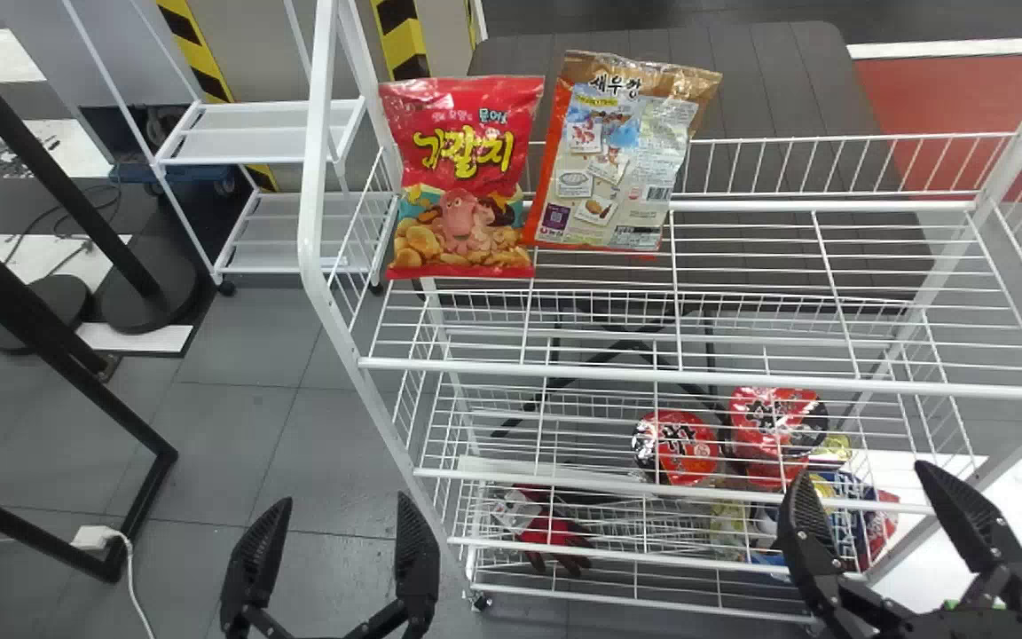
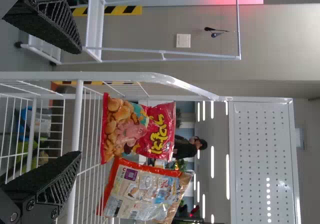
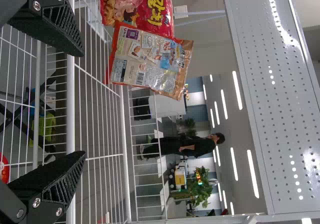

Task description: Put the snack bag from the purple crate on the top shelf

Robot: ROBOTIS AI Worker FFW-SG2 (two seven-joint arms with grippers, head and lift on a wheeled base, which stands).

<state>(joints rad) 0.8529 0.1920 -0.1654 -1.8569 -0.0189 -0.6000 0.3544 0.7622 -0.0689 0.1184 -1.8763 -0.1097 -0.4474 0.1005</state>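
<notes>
Nearest, left end effector (image 1: 344,504) and right end effector (image 1: 861,474), fingers of both spread apart, nothing between. Beyond, top shelf (image 1: 715,378): red snack bag (image 1: 467,177) near its left end, orange-brown snack bag (image 1: 617,151) close beside it, both upright. Which one task means, can't tell; either way, placing looks done. Probably only backing off left.

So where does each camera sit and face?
Head view: on the head, facing forward and down at the rack; left hand and right hand show.
Left wrist view: on the left wrist, facing the rack; left hand shows.
Right wrist view: on the right wrist, facing the rack; right hand shows.
All three share the red snack bag and orange-brown snack bag.
</notes>
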